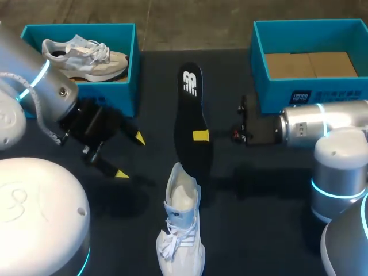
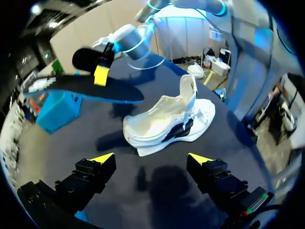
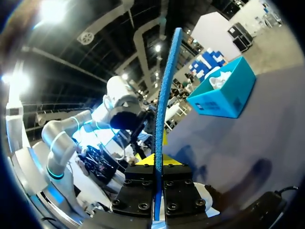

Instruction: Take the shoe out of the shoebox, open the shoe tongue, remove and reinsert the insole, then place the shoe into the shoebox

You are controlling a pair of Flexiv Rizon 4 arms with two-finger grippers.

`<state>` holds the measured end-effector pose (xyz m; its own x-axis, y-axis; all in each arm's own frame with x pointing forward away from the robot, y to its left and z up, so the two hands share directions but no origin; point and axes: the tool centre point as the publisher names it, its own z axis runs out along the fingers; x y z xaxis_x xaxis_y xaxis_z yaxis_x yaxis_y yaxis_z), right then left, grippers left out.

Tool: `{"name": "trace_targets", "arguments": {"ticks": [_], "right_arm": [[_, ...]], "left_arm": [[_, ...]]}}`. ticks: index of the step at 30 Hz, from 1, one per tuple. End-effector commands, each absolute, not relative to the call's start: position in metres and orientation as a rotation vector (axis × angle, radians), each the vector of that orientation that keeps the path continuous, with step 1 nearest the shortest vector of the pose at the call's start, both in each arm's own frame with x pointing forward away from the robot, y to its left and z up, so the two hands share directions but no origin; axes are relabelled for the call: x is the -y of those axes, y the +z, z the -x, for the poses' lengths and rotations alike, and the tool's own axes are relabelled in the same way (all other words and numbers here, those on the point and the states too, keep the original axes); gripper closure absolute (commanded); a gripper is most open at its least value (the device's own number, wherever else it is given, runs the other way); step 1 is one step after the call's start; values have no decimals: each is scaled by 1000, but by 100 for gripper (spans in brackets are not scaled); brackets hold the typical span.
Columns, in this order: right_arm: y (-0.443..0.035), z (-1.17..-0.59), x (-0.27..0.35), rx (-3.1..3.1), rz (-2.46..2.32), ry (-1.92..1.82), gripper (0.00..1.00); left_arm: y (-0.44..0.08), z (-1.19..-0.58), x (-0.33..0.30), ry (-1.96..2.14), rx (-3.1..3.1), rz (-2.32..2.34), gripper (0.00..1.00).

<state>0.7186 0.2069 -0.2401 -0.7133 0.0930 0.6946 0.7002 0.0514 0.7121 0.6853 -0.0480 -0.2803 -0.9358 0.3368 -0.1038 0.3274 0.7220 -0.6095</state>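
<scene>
Gripping insole edgewise, right end effector; shoe apparently apart.

White shoe, insole held above it

Clear dark bench between left hand and white lace-up sneaker.
A long black foam insole, held aloft, bars the sneaker's far side.

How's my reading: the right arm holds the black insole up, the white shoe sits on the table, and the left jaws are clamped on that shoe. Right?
Not quite. The left jaws are open and clear of the white shoe, which sits on the table ahead of them, as the left wrist view shows. The right jaws do hold the black insole up.
</scene>
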Motion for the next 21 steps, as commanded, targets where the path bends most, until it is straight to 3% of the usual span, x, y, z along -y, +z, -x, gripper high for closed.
{"name": "trace_targets", "arguments": {"ticks": [1,2,21], "right_arm": [[-243,-715,-219,1886,803,-1731,100],[-245,-714,-220,1888,804,-1730,100],[-255,-702,-228,1902,811,-1797,100]], "left_arm": [[-286,-684,47,967,2912,524,0],[-289,-681,48,830,2963,543,0],[-304,-676,49,800,2906,503,0]]}}
